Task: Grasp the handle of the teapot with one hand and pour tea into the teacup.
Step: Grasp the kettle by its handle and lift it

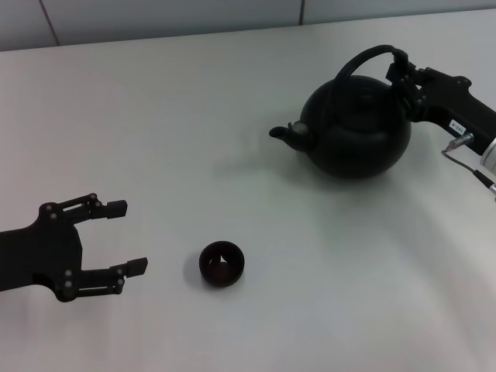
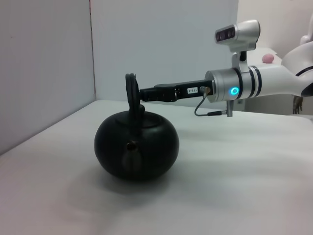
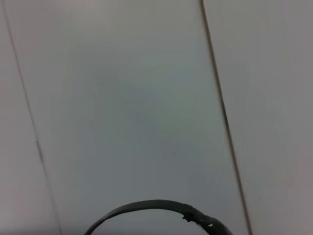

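Teapot (image 1: 356,128) sitting upright toward the far right corner of the tabletop (image 1: 194,116), round and matte black, spout (image 1: 284,133) aimed at the left edge. Handle (image 1: 364,58) arching high over the lid, thin along most of the hoop, thicker on the right-hand side. Right gripper (image 1: 401,77) reaching in from the right edge, level with that thick section and closed onto it, fingers pinching the hoop from both sides. From the left wrist view, same story: handle (image 2: 131,88) edge-on above the pot (image 2: 136,146), right gripper (image 2: 142,94) clamped against it, a small white label on the black gripper body, print too fine to read, a blue ring glowing on the silver wrist behind. Pot base flat on the tabletop, shadow beneath it. Teacup (image 1: 222,263) well apart from the teapot, near the front edge around the middle, small, black, standing upright. Left gripper (image 1: 124,236) low by the front left corner, spread wide, holding nothing, fingertips pointing toward the teacup with a clear gap between.
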Robot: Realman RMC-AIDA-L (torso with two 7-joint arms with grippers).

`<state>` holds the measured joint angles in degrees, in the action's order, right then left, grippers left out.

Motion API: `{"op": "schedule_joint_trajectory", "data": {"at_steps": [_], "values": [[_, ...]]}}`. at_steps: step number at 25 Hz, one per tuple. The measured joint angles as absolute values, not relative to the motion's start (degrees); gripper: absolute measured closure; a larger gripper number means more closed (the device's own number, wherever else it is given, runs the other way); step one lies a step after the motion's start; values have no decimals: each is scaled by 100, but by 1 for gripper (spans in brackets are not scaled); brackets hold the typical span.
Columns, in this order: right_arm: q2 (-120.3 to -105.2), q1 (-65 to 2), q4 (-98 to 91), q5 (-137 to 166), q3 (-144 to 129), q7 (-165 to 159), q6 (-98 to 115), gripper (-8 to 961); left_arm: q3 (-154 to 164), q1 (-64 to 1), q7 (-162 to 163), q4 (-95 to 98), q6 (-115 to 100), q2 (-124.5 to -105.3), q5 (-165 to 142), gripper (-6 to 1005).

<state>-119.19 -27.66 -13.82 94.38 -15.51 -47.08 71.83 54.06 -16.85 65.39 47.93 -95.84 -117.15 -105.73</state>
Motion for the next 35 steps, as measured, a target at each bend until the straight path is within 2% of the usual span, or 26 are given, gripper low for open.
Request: {"op": "schedule_joint_trajectory", "data": {"at_steps": [35], "values": [[-11948, -2584, -1855, 9563, -3036, -3673, 8410, 822, 5426, -1353, 6578, 4896, -10262, -11785, -10582, 156]]}}
